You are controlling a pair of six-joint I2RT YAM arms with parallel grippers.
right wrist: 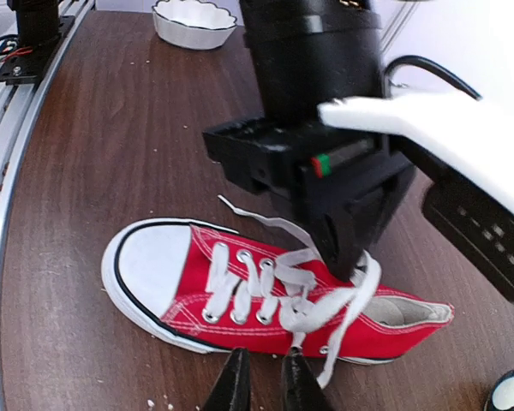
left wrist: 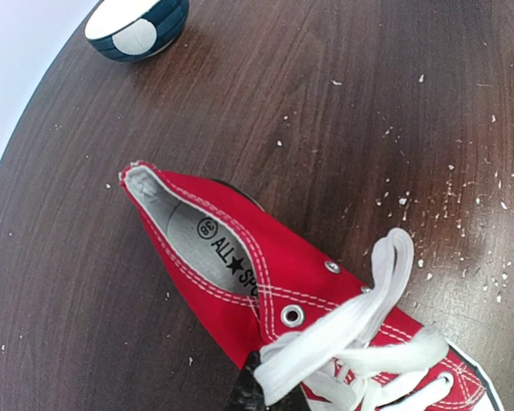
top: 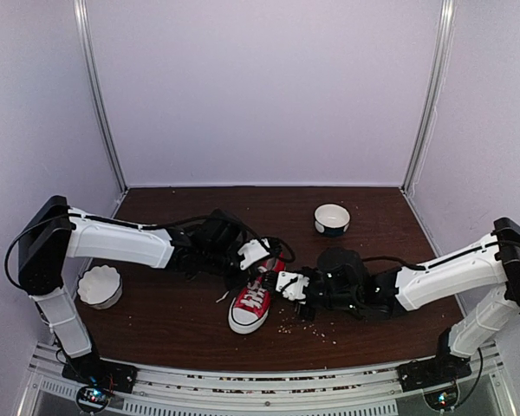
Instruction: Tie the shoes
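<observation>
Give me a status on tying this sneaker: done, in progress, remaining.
Done: the white laces are threaded through the eyelets of the red sneaker and bunched over the tongue, but no knot or bow shows. In hand: the left gripper pinches a lace strand above the shoe; the right gripper sits beside the sole, jaws slightly apart, holding nothing I can see. Left: crossing, looping and pulling the bow tight.

canvas sneaker (right wrist: 191,289), cloth laces (right wrist: 313,310), glossy wood table (right wrist: 111,137)
</observation>
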